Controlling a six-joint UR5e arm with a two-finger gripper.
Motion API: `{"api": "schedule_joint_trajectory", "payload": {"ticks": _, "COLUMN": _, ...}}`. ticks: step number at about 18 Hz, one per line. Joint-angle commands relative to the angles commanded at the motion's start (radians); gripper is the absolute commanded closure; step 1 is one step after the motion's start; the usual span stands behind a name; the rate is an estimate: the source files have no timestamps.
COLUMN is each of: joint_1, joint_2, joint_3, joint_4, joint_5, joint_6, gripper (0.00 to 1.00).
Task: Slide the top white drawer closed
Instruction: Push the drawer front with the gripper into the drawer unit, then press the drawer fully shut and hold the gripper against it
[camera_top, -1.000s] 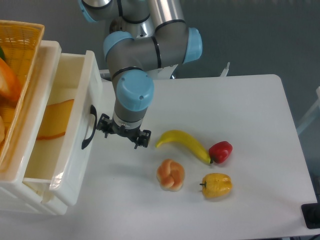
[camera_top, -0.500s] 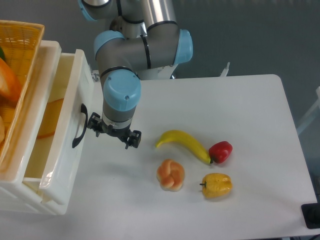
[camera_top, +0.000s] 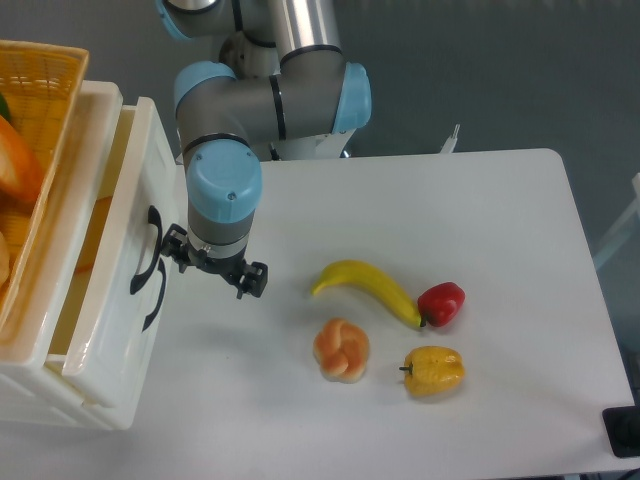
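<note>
1. We see the top white drawer (camera_top: 125, 250) at the left edge of the scene, partly pulled out of its cabinet (camera_top: 50, 400), with only a narrow strip of its inside open to view between its front panel and the cabinet top.
2. Its black curved handle (camera_top: 145, 250) sits on the front panel, facing right toward the arm.
3. Just below it we see a second black handle (camera_top: 155, 300), which belongs to the lower drawer front.
4. Our gripper (camera_top: 213, 268) hangs well above the white surface (camera_top: 480, 220), right beside the drawer front, with its left end at the upper handle.
5. The fingers are wide apart; they hold nothing that we can see.
6. The arm (camera_top: 260, 95) reaches in from the far side and bends down toward the drawer.
7. A yellow wicker basket (camera_top: 35, 130) sits on top of the cabinet at the far left, with orange items inside.
8. On the surface to the right of the gripper lies a banana (camera_top: 365, 285), its right tip touching a red pepper (camera_top: 441, 303).
9. Nearer to us lie a knotted bread roll (camera_top: 342, 349) and a yellow pepper (camera_top: 433, 370), set apart from each other.
</note>
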Motion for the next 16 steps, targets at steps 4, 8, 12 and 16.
{"api": "schedule_joint_trajectory", "payload": {"ticks": 4, "joint_1": 0.000, "joint_2": 0.000, "joint_3": 0.002, "joint_4": -0.006, "joint_5": -0.009, "joint_6": -0.005, "gripper": 0.00}}
{"api": "schedule_joint_trajectory", "payload": {"ticks": 8, "joint_1": 0.000, "joint_2": 0.002, "joint_3": 0.002, "joint_4": -0.009, "joint_5": -0.011, "joint_6": -0.021, "gripper": 0.00}}
{"api": "schedule_joint_trajectory", "payload": {"ticks": 12, "joint_1": -0.009, "joint_2": 0.003, "joint_3": 0.002, "joint_4": -0.009, "joint_5": -0.011, "joint_6": -0.028, "gripper": 0.00}}
{"api": "schedule_joint_trajectory", "payload": {"ticks": 16, "joint_1": -0.012, "joint_2": 0.003, "joint_3": 0.000, "joint_4": -0.011, "joint_5": -0.011, "joint_6": -0.029, "gripper": 0.00}}
